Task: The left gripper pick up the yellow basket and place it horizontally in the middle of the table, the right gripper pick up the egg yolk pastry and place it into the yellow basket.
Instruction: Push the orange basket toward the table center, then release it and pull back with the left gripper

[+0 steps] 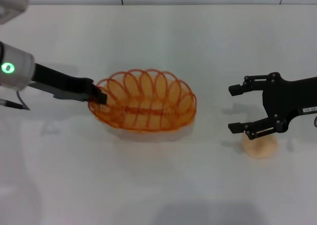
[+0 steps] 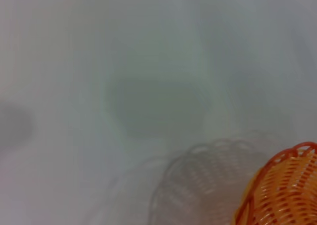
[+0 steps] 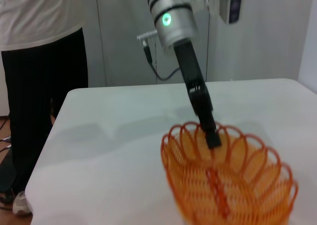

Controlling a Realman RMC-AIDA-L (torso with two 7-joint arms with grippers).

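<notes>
The yellow basket is an oval orange-yellow wire basket lying lengthwise near the middle of the white table. My left gripper is shut on its left rim. The right wrist view shows that gripper clamped on the rim of the basket. The left wrist view shows a corner of the basket with its shadow beside it on the table. The egg yolk pastry sits on the table at the right. My right gripper is open, just above and behind the pastry, not touching it.
A person in dark trousers stands beside the table's left edge in the right wrist view. Bare white table surface lies in front of the basket and between the basket and the pastry.
</notes>
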